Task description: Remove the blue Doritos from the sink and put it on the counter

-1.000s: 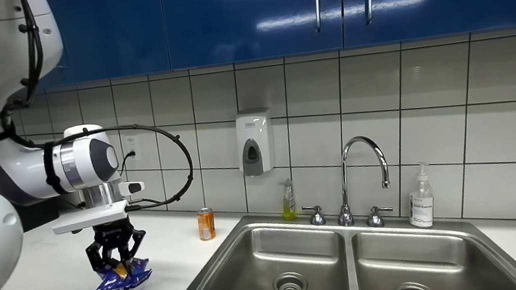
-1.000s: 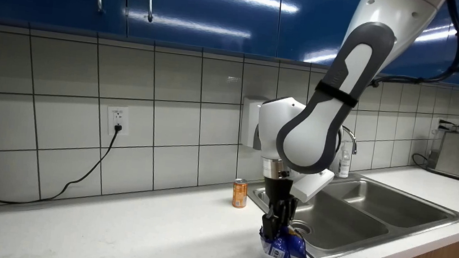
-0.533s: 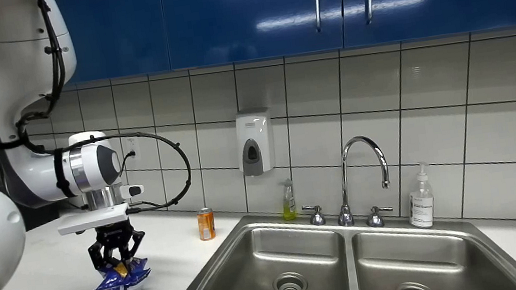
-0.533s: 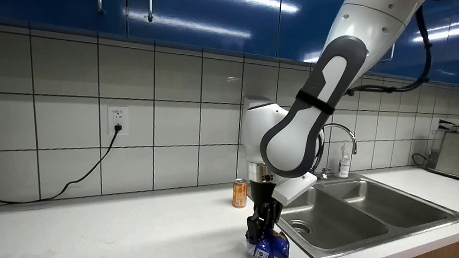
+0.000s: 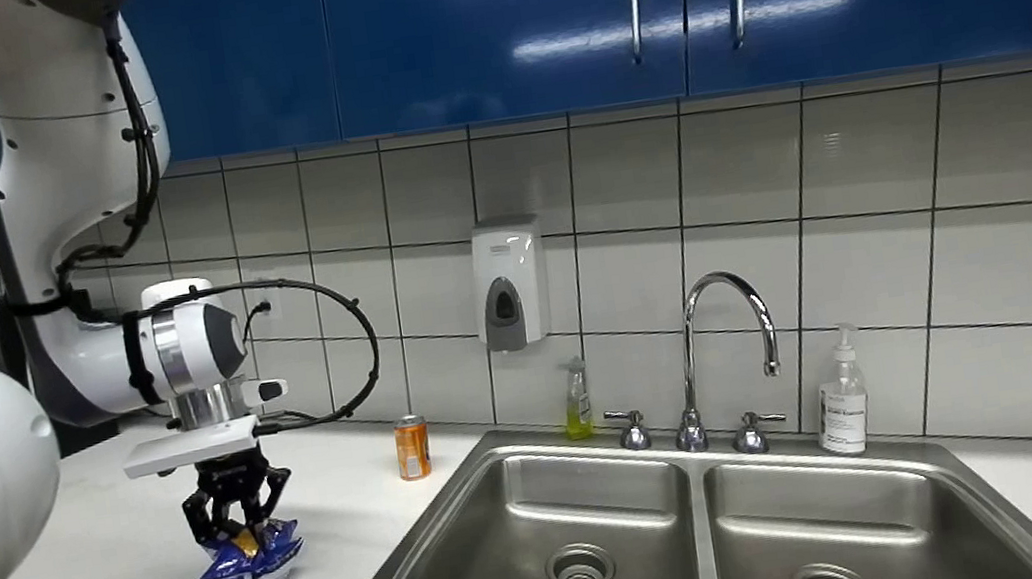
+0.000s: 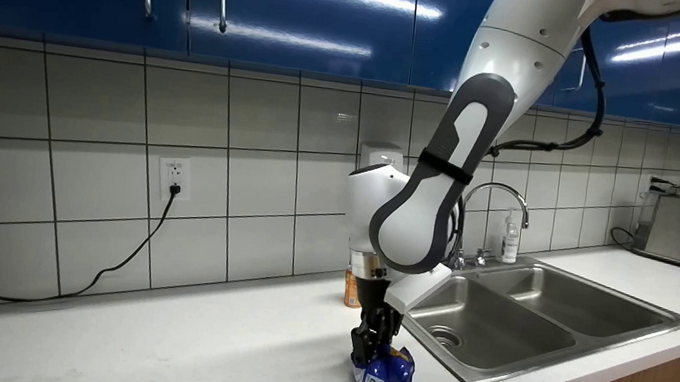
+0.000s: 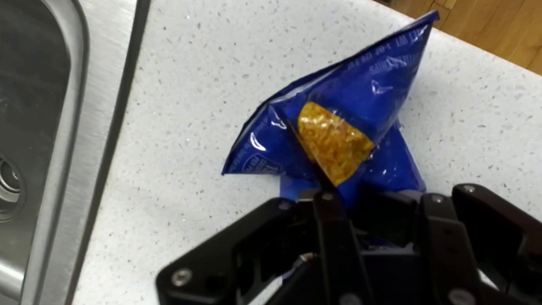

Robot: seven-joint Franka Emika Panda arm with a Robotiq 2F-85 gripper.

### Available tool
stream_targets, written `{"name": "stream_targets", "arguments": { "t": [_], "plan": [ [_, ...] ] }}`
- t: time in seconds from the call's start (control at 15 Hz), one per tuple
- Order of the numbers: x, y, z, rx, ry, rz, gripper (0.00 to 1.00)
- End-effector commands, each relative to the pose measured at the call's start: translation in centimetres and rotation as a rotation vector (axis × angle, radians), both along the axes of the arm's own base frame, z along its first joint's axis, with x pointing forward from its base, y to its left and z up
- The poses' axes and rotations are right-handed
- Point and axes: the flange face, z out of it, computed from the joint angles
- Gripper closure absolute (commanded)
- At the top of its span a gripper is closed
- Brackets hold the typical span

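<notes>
Gripper [image 5: 243, 536] pinching the blue Doritos bag [image 7: 338, 127] over the counter [image 7: 178, 106], near the sink [image 7: 108, 63]; contact between the bag's underside and the counter cannot be told. Wrist view: a strip of speckled, flat white counter separates the bag from the sink's brushed-steel rim; opposite, the bag's upper right corner overlaps the counter's front edge, with a wood-grained surface [image 7: 504, 25] beyond. In an exterior view, a broad stretch of counter spreads between the bag and the glazed tile wall [image 6: 260, 177]. Orange can [image 5: 412, 447], cylindrical and upright, stands near the sink's rim, apart from the bag. The bag is glossy, crinkled film, gathered at the grip, with pointed corners and an orange-yellow printed patch. Its long axis runs diagonally in the wrist view, one corner toward the sink, the other toward the front edge.
</notes>
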Motion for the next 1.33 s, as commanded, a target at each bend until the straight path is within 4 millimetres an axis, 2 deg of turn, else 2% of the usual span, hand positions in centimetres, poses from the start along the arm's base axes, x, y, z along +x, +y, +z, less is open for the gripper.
{"name": "stream_targets", "arguments": {
  "t": [0.0, 0.13, 0.2, 0.33, 0.87, 0.93, 1.27],
  "plan": [
    [0.8, 0.6, -1.2, -0.021, -0.003, -0.014, 0.99],
    [1.0, 0.8, -1.7, -0.024, 0.003, -0.017, 0.99],
    [1.1, 0.8, -1.8, -0.026, 0.005, -0.019, 0.72],
    [1.2, 0.8, -1.8, -0.025, 0.004, -0.024, 0.64],
    [0.3, 0.6, -0.3, -0.011, 0.013, -0.017, 0.03],
    [0.2, 0.5, -0.1, -0.008, 0.012, -0.019, 0.00],
    [-0.2, 0.1, 1.2, 0.007, 0.001, -0.028, 0.00]
  ]
}}
